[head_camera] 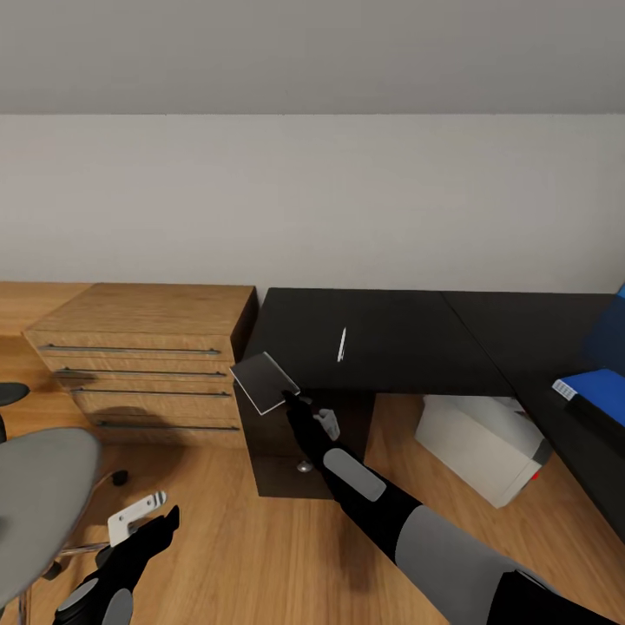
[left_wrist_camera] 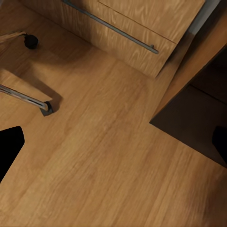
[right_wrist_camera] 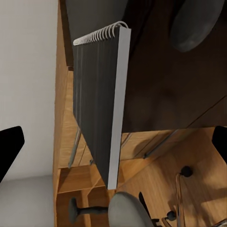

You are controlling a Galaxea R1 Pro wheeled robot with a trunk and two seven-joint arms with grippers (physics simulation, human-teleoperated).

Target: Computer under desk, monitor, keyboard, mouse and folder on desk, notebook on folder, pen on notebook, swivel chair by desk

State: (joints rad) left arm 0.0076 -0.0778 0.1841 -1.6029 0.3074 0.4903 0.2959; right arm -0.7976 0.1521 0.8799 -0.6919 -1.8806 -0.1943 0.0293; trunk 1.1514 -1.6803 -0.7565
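While my right gripper (head_camera: 291, 401) is spread open around the near part of the notebook, not yet gripping it, the notebook (head_camera: 264, 382) lies on the front left corner of the desk (head_camera: 382, 347), jutting out over the edge, beside the wooden drawer chest (head_camera: 148, 365). The notebook is thin, dark grey and rectangular with a pale edge; in the right wrist view it shows a white wire spiral along one short end (right_wrist_camera: 101, 35) and looks tilted, its long side running away from my fingers. The blue folder (head_camera: 599, 386) it belongs on lies on the desk's far right wing, well apart from my hand, so I judge the move after gripping to be a carry rightward across the black top. My right arm is clearly the nearer one. The thin white pen (head_camera: 341, 345) lies on the desk between notebook and folder, its length pointing roughly away from me. The pale computer tower (head_camera: 482, 447) sits under the desk. My left gripper (head_camera: 143, 521) hangs low over the floor by the grey chair (head_camera: 39, 495), empty and spread.
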